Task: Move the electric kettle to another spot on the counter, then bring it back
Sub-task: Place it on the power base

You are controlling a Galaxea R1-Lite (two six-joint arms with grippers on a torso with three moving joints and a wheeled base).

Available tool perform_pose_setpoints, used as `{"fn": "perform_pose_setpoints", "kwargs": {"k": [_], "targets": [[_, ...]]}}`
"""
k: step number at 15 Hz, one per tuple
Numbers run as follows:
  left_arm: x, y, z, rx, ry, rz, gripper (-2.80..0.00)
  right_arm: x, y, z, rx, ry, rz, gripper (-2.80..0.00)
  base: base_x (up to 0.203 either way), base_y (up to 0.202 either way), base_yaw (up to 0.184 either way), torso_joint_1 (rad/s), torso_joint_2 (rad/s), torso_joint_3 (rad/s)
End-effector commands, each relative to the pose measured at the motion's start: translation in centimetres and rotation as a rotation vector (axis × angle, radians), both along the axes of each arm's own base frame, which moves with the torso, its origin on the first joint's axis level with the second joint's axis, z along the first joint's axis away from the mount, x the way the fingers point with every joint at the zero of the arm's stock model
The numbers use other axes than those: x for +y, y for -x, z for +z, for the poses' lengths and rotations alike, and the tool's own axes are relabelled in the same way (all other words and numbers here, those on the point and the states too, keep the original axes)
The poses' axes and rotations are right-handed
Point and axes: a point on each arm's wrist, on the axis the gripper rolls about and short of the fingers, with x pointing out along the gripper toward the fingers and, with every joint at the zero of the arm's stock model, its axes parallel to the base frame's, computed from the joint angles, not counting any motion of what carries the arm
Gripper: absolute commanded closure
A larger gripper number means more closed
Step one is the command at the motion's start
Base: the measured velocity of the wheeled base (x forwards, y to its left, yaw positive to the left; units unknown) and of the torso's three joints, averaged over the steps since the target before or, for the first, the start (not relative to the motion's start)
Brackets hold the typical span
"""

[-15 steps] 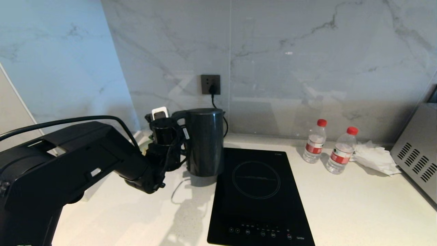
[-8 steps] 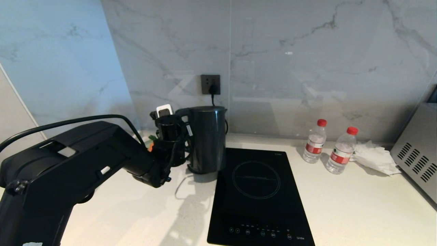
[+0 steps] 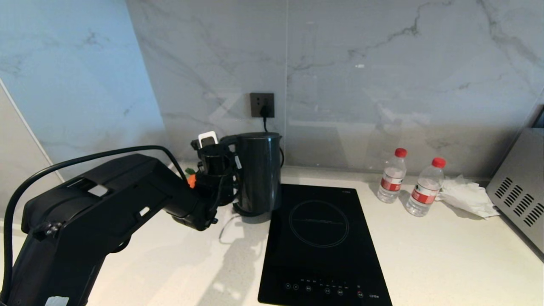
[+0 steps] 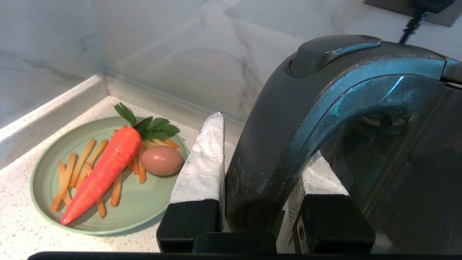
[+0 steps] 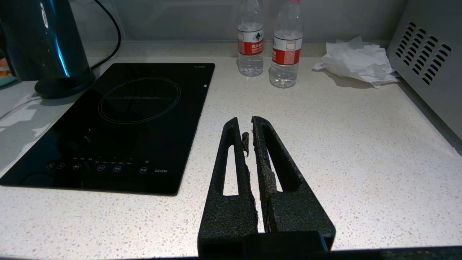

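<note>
Desk [image 3: 425,255]: off-white speckled stone, marble wall along its back edge. Hob [image 3: 318,238] lay flat near the middle of the front edge.

Kettle [image 3: 258,170] hung upright near the back edge, left of the hob, just off its corded base [image 5: 63,86], handle [image 4: 288,137] facing left.

Green plate [image 4: 47,173] with a carrot, carrot sticks and an egg sat in the back left corner, beyond the handle. Two water bottles [image 3: 408,182] and a crumpled tissue stood toward the back right.

Left end effector [image 4: 258,151]: clenched on the kettle handle, one taped finger [image 4: 205,159] on each side of the loop. Right end effector [image 5: 247,133]: clenched on nothing, hovering above the desk right of the hob.

Judgement: grasp was made; whether this was the outward leg or the return cannot be told. If outward, the next move called for a sideways carry away from the base, kettle kept upright, clear of the cord.
</note>
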Motion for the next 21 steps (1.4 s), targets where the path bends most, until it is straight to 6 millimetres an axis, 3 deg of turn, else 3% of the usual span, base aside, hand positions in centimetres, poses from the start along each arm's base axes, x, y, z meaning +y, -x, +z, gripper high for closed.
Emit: {"fn": "perform_pose_setpoints", "kwargs": {"k": [1,9,21], "targets": [[-0.2,-0.4,-0.4,0.005,-0.001,0.003,0.0,0.0,0.0,0.0,-0.002,0.0,0.0,0.0,0.0,0.0,0.0,0.0,0.0,0.0],[-0.6,-1.2,0.1,-0.011,0.006,0.012,0.0,0.0,0.0,0.0,-0.001,0.0,0.0,0.0,0.0,0.0,0.0,0.0,0.0,0.0],[-1.4,-2.8,-0.9,-0.001,0.001,0.015,0.0,0.0,0.0,0.0,-0.002,0.0,0.0,0.0,0.0,0.0,0.0,0.0,0.0,0.0]]}}
